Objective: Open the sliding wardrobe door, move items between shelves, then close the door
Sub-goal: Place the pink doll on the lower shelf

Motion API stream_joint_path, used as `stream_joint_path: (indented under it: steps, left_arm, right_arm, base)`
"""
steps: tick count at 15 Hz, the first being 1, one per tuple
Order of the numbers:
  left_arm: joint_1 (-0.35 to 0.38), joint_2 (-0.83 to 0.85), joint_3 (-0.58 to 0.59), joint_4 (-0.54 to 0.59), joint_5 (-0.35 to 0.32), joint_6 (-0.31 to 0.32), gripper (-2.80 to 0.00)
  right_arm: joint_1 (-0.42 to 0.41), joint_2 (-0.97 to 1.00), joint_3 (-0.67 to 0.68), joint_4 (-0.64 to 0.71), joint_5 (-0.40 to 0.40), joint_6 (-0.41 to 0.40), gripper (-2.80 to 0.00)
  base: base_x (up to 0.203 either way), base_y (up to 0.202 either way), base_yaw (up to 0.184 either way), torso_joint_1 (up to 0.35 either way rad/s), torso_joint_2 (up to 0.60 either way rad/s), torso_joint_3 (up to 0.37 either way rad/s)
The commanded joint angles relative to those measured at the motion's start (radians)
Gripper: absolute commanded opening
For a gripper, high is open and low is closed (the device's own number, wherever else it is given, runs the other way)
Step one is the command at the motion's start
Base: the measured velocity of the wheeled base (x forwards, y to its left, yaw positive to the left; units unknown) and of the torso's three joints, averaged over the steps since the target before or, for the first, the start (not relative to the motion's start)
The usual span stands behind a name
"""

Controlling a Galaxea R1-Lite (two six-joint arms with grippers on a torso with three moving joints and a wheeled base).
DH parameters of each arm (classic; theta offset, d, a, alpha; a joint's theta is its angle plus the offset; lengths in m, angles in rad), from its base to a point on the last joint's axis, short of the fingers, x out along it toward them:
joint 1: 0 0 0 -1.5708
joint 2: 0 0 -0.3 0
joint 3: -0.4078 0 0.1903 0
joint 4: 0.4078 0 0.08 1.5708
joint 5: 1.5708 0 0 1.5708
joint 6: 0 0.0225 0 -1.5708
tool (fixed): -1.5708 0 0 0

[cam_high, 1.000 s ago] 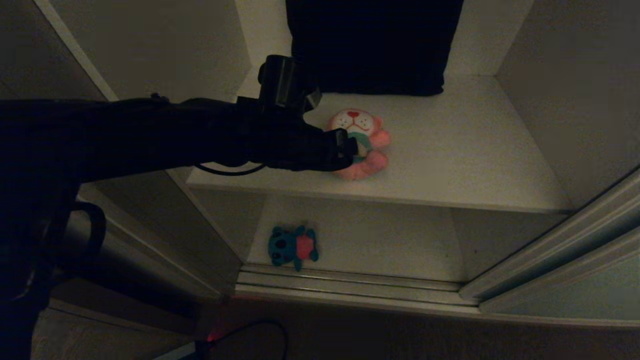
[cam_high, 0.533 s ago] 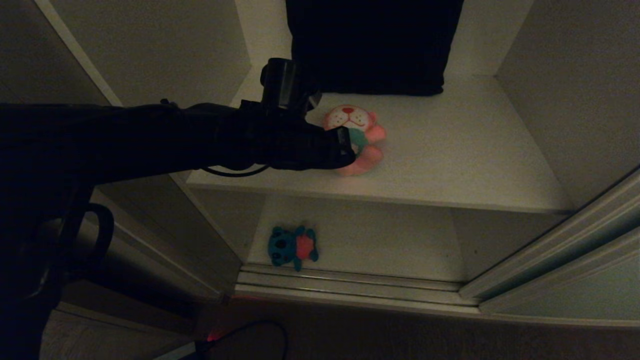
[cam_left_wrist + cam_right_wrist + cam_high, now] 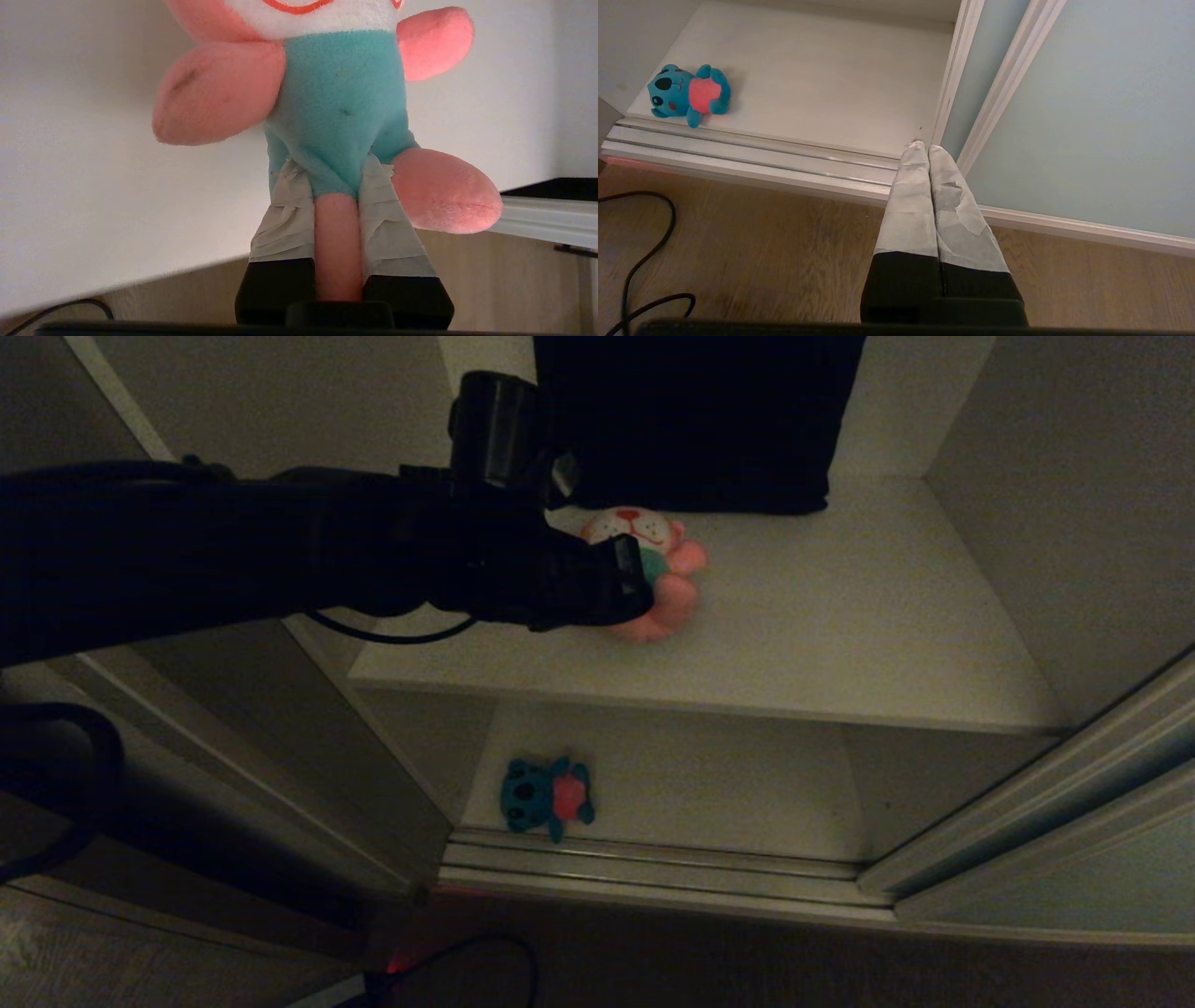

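The pink plush toy with a white face and teal shirt is over the upper shelf. My left gripper is shut on it, one pink leg and the shirt hem pinched between the taped fingers. I cannot tell whether the toy rests on the board or hangs just above it. The teal-blue toy lies at the front left of the lower shelf. The sliding wardrobe door stands slid to the right. My right gripper hangs shut and empty by the door's edge.
A dark folded cloth fills the back of the upper shelf. The ribbed floor track runs along the wardrobe's front. A black cable lies on the wooden floor. Wardrobe side walls flank both shelves.
My left gripper closed on the pink toy. Arm and toy then shifted together toward the back left of the upper shelf. The teal-blue toy and the door stayed put.
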Motion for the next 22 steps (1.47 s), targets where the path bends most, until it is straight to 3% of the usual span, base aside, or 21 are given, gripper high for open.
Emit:
stream_joint_path:
  steps: [1, 4, 6, 11, 12, 14, 17, 22]
  left_arm:
    - [0.000, -0.105, 0.005, 0.057, 0.016, -0.002, -2.80]
    - [-0.001, -0.224, 0.018, 0.166, 0.087, 0.007, -2.80]
    - [0.000, -0.340, 0.082, 0.200, 0.132, 0.071, -2.80]
    - [0.051, -0.751, 0.413, 0.215, 0.173, 0.272, -2.80]
    - [0.081, -0.847, 0.495, 0.216, 0.161, 0.312, -2.80]
    - [0.194, -1.036, 0.654, 0.222, 0.076, 0.390, -2.80]
    - [0.388, -1.291, 0.854, 0.254, -0.038, 0.443, -2.80]
    - [0.553, -1.673, 1.326, 0.217, -0.085, 0.509, -2.80]
  right_arm:
    - [0.000, 0.001, 0.004, 0.000, 0.000, 0.000, -2.80]
    - [0.000, 0.000, 0.005, 0.000, 0.000, 0.000, -2.80]
    - [0.000, 0.001, 0.004, 0.000, 0.000, 0.000, -2.80]
    - [0.000, 0.001, 0.005, 0.000, 0.000, 0.000, -2.80]
    - [0.000, 0.001, 0.004, 0.000, 0.001, 0.000, -2.80]
    - [0.000, 0.000, 0.003, 0.000, 0.000, 0.000, -2.80]
    - [0.000, 0.001, 0.003, 0.000, 0.000, 0.000, -2.80]
    - [0.000, 0.000, 0.004, 0.000, 0.000, 0.000, -2.80]
  base:
    - [0.000, 0.000, 0.000, 0.000, 0.00, 0.000]
    - [0.000, 0.000, 0.000, 0.000, 0.00, 0.000]
    - [0.000, 0.000, 0.000, 0.000, 0.00, 0.000]
    - [0.000, 0.000, 0.000, 0.000, 0.00, 0.000]
    - [0.000, 0.000, 0.000, 0.000, 0.00, 0.000]
    - [0.000, 0.000, 0.000, 0.000, 0.00, 0.000]
    - [0.000, 0.000, 0.000, 0.000, 0.00, 0.000]
    - [0.000, 0.000, 0.000, 0.000, 0.00, 0.000]
